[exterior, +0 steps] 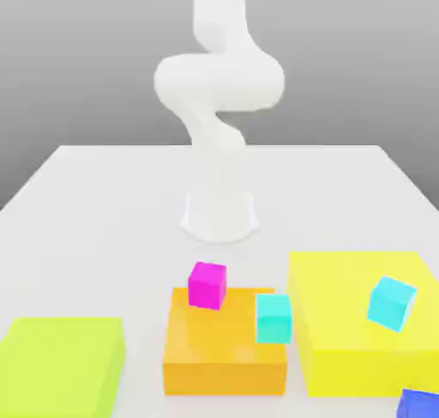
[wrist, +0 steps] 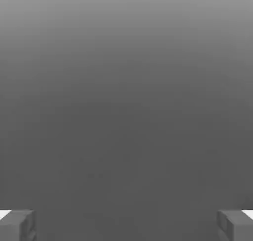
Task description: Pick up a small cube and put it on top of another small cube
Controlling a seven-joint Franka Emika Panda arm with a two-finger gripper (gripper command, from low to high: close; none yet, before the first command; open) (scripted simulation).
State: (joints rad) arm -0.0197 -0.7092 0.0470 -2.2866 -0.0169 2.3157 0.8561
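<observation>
The small cube [exterior: 419, 403], deep royal blue, lies on the table at the near edge on the exterior view's right, partly cut off by the picture's border. In the hand view my gripper [wrist: 126, 226] is open, its two grey fingertips [wrist: 17, 225] set far apart with nothing between them, facing a plain grey backdrop. The white arm [exterior: 219, 81] rises from its base at mid-table and leaves the exterior view at the top.
A magenta cube [exterior: 207, 285] and a turquoise cube [exterior: 273, 318] sit on an orange block [exterior: 219, 360]. A tilted sky-blue cube [exterior: 391, 303] rests on a big yellow block [exterior: 343, 330]. A lime block [exterior: 60, 365] lies at the exterior view's near left.
</observation>
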